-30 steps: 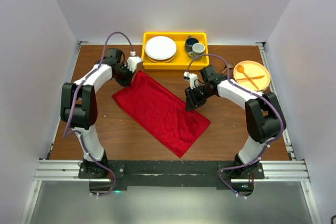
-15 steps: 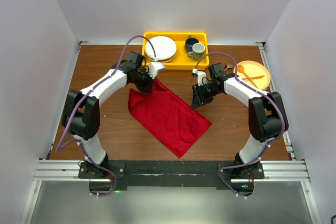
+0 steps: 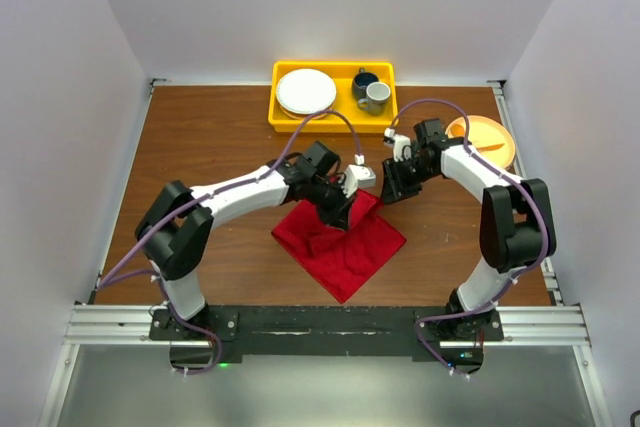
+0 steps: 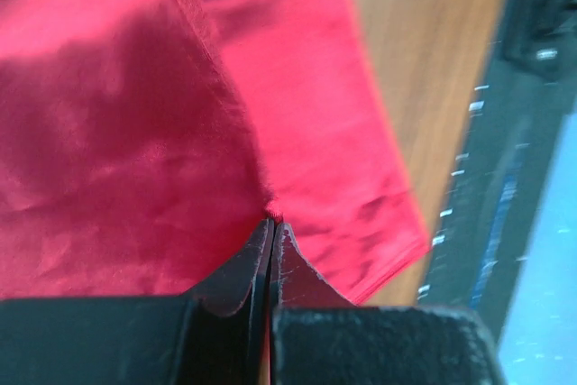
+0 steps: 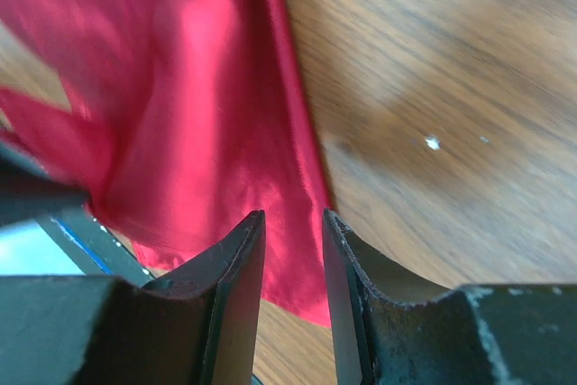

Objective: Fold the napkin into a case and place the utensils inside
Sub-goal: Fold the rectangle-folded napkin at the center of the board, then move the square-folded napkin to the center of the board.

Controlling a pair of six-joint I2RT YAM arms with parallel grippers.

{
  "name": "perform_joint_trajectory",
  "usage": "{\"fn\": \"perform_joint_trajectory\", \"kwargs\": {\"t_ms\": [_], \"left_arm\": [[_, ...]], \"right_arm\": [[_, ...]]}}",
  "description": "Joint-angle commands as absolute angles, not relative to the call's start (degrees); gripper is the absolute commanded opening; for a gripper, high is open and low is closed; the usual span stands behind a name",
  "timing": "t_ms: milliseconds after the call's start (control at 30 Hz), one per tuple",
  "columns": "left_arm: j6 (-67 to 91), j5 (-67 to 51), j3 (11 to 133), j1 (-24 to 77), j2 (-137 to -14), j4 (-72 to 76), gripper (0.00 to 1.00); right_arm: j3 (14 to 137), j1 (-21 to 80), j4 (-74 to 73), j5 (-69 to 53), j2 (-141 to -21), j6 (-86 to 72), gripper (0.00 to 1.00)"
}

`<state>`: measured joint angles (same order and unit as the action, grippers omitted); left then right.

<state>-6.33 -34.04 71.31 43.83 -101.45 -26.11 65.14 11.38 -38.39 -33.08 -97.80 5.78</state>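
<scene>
table: brown wooden top, with white walls on its left, far and right sides.
napkin: red cloth, rumpled and partly doubled over, lying on the wood at the near centre; one corner points toward the front edge.
yellow tray: stands at the middle of the far edge, well apart from the napkin.
orange plate: rests at the far right, near the tray's right end, partly hidden.

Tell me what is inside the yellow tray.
The yellow tray holds a white plate, a dark blue mug and a grey mug. What lies under the plate or inside the mugs cannot be seen.
</scene>
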Motion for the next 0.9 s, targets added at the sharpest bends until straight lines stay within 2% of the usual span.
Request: {"fn": "perform_joint_trajectory", "kwargs": {"t_ms": [0,267,367,400,433,500,533,600,733,867], "left_arm": [[1.1,-38.1,70.9,47.4,-102.7,-19.1,0.00],[7.9,-41.5,68.0,50.1,-106.2,-12.8,0.00],[6.4,-42.7,67.7,50.9,-105.7,-13.3,0.06],[5.5,-42.9,67.6,50.8,-105.2,-13.7,0.09],[2.4,-43.1,67.9,50.8,-104.5,-16.1,0.26],[-1.5,-44.0,68.5,49.7,-102.0,-19.1,0.41],[-2.3,-44.7,67.2,48.6,-100.6,-19.9,0.52],[-3.0,-46.1,65.2,43.5,-96.9,-20.2,0.58],[-12.2,-40.7,62.9,39.1,-95.2,-29.0,0.57],[-14.1,-35.1,59.9,38.5,-96.5,-31.6,0.55]], "right_arm": [[65.8,9.5,-40.6,-31.5,-95.1,6.9,0.36],[68.5,8.4,-41.4,-29.4,-96.3,7.8,0.39],[69.8,8.4,-42.4,-28.7,-97.4,9.0,0.41],[70.0,8.4,-42.5,-28.7,-97.5,9.2,0.43],[70.5,8.3,-42.8,-28.9,-97.5,9.4,0.45],[70.7,8.3,-43.5,-29.8,-97.6,10.2,0.50],[70.7,8.4,-43.7,-30.1,-97.7,10.3,0.51],[70.2,8.4,-43.7,-31.5,-98.3,10.7,0.52],[69.3,9.8,-43.2,-34.2,-100.5,10.6,0.49],[68.4,12.6,-42.1,-33.6,-102.9,10.5,0.49]]}}
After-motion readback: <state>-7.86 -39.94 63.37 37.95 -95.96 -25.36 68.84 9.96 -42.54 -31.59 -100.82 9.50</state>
